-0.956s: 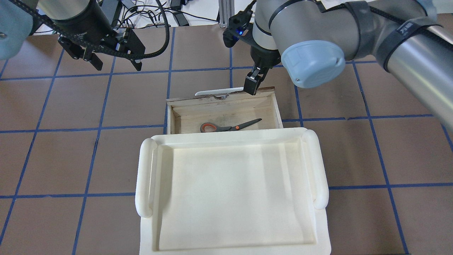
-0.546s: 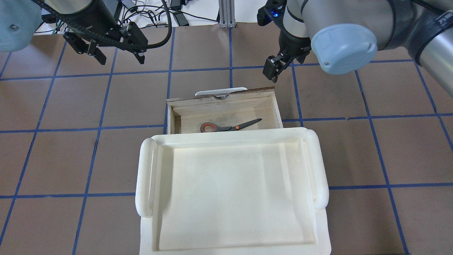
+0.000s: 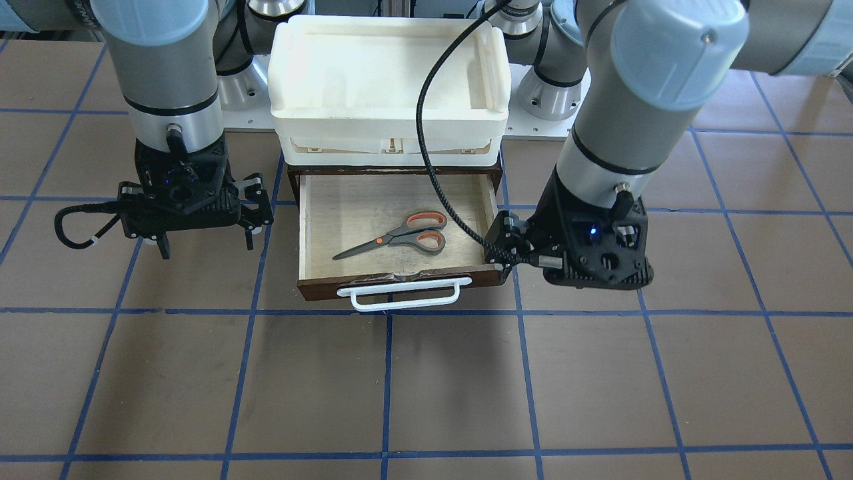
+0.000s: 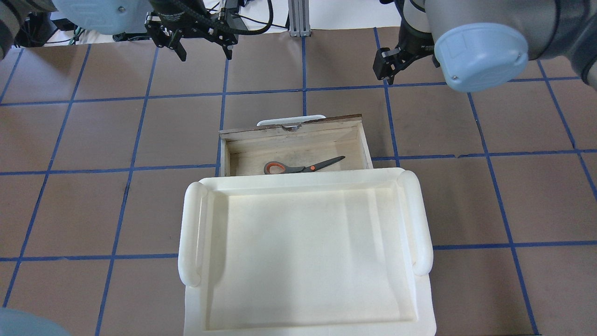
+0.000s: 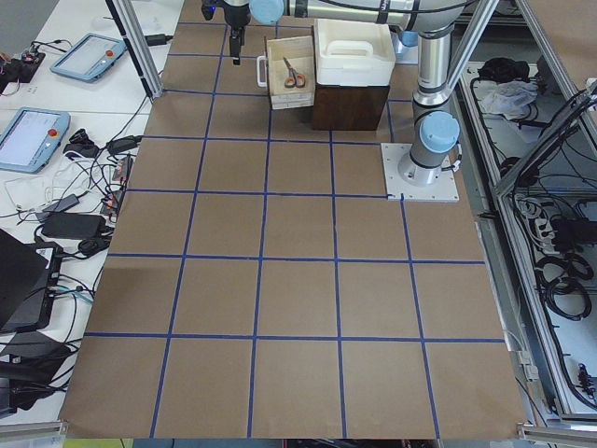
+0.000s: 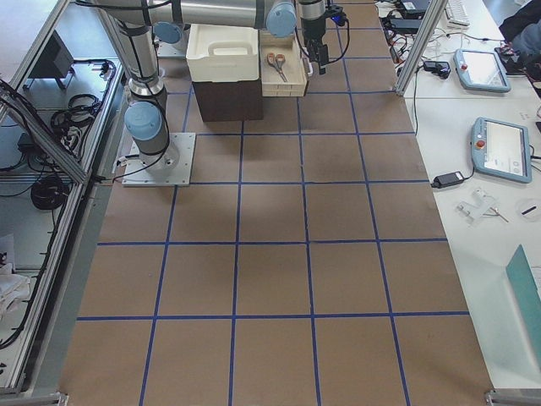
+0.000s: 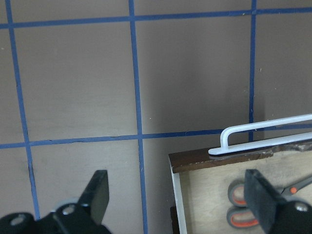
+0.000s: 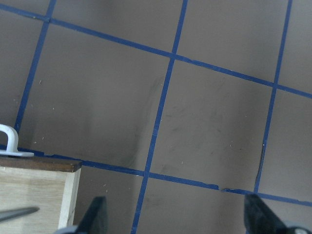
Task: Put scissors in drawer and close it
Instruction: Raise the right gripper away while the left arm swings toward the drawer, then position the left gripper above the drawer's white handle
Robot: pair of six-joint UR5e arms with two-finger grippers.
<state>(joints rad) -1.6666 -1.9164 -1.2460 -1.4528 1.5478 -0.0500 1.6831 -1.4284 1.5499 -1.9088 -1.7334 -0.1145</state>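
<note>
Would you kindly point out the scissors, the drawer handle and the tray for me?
scissors (image 3: 380, 241): front-facing view, on the orange pivot.
drawer handle (image 3: 403, 302): front-facing view, middle of the white bar.
tray (image 4: 192, 233): overhead view, on a rounded side rim.

A brown table (image 5: 298, 299) is crossed by blue tape lines (image 5: 233, 193); beside the table, a white bench (image 5: 93, 112) is strewn with tablets (image 5: 90, 58) and cables (image 5: 91, 246).
</note>
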